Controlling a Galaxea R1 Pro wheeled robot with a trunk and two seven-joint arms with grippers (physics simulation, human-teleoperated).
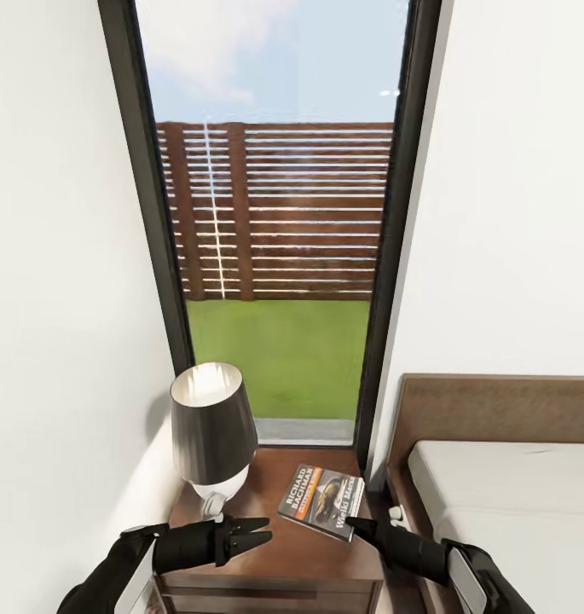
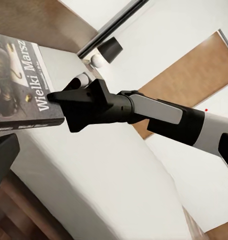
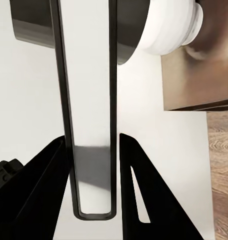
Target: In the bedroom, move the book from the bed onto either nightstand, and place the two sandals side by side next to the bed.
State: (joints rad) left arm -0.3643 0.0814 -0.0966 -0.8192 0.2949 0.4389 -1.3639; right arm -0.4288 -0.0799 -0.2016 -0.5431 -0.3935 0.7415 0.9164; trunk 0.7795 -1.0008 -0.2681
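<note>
The book (image 1: 321, 501) was held in the air by the right gripper, its cover up with the white lettering readable. Taking the nightstand as the landmark: a lamp (image 1: 211, 435) with a dark shade and white base stood on its left part, and the book hung in the right gripper, not resting on it. The bed (image 1: 505, 495) with its brown headboard stood just beside the nightstand on the right, and a tall dark-framed window (image 1: 274, 213) rose behind it, showing grass and a slatted fence.

The right gripper (image 1: 360, 527) reached over the nightstand's front right corner, its fingertips pinched on the near edge of the book; the left wrist view showed its 2 fingers (image 2: 69, 95) closed on the book's spine edge. The left gripper (image 1: 256, 532) hovered above the nightstand's front left part, just in front of the lamp's base, its 2 fingers slightly spread and holding nothing.
</note>
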